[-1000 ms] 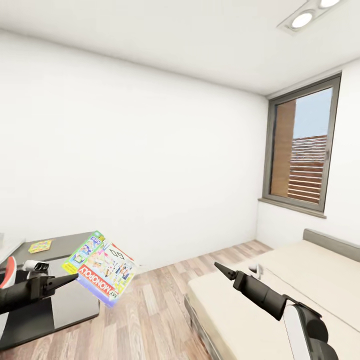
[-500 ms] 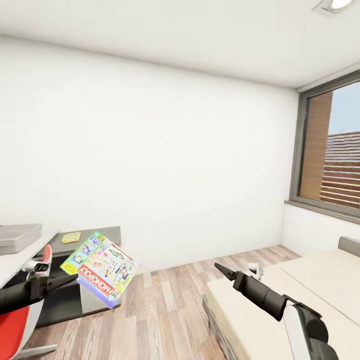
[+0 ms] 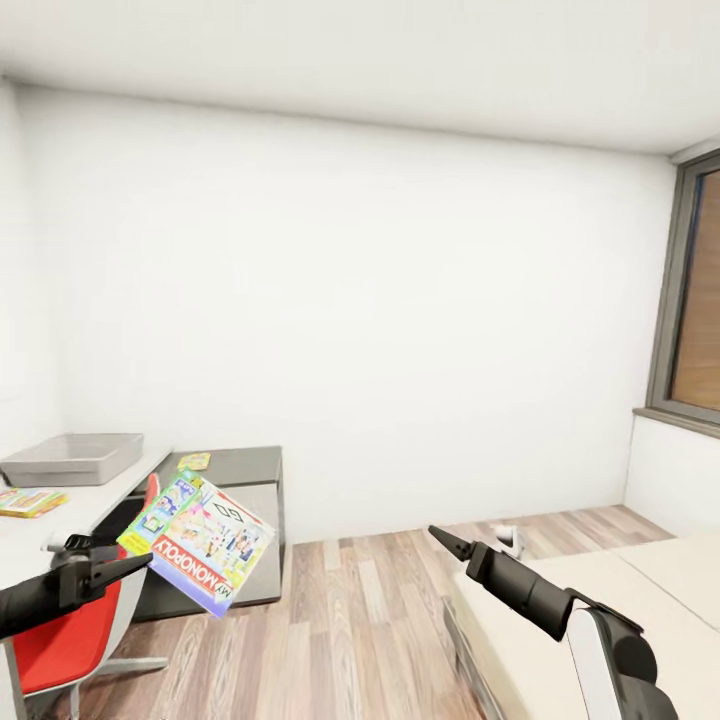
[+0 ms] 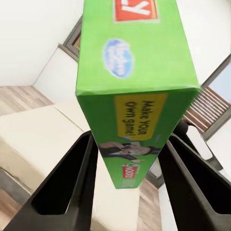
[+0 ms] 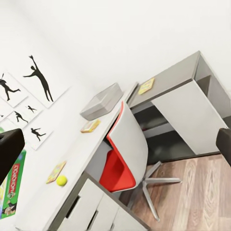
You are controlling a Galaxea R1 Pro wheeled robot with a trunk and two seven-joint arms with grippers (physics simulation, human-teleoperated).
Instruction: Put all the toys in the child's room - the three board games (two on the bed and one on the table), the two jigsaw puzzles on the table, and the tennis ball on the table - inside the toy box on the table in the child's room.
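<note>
While gripped: left gripper (image 3: 135, 566) clamps the Monopoly box (image 3: 198, 540).
Right gripper (image 3: 437, 536): jaw state unclear.
Desk (image 5: 77, 168): toy box (image 3: 72, 458), tennis ball (image 5: 61, 180).

The room is evenly and brightly lit with a flat, soft rendered light that leaves the white wall (image 3: 380, 320) nearly featureless and casts only a faint shade under the desk (image 3: 225, 470) and along the ceiling edge, while some daylight enters at the window (image 3: 695, 300). The head view is wide but keeps straight lines straight out to its edges and looks slightly soft all over. In the left wrist view the board game box (image 4: 137, 91) sits so close that its print is a little blurred, its green face brightly lit with no glare.
</note>
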